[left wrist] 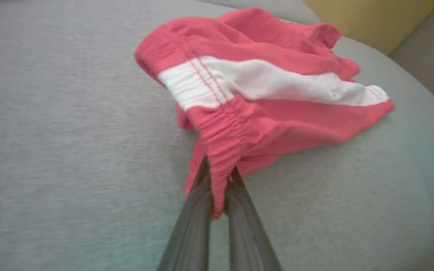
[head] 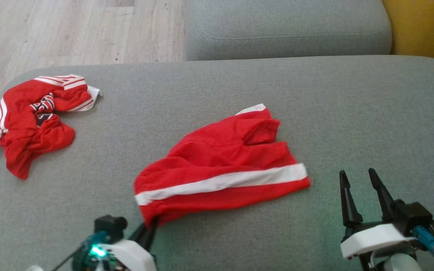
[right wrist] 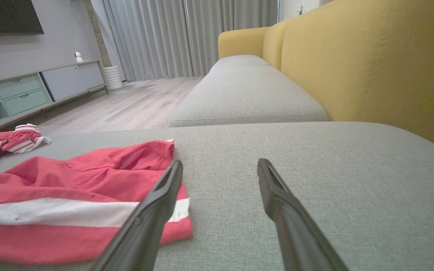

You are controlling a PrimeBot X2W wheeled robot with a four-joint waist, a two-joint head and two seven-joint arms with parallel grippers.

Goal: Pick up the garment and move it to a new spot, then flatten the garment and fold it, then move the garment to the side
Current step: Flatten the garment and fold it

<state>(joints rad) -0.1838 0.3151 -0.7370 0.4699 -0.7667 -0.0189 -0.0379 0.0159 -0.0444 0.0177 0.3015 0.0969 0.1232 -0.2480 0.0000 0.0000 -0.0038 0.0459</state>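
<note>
The garment (head: 220,169) is a pair of red shorts with a white side stripe, lying crumpled in the middle of the grey cushion. My left gripper (head: 150,226) is shut on its near left corner, at the elastic waistband. In the left wrist view that gripper (left wrist: 219,177) pinches a fold of the garment (left wrist: 262,90) and lifts the corner slightly. My right gripper (head: 358,177) stands open just right of the garment's right edge, touching nothing. In the right wrist view that gripper (right wrist: 220,167) spreads wide beside the garment (right wrist: 70,195).
A second red and white garment (head: 36,116) lies bunched at the cushion's far left, near its edge. Another grey cushion (head: 288,26) sits beyond, with a yellow sofa back (right wrist: 371,56) to the right. Wooden floor (head: 70,30) lies at the far left.
</note>
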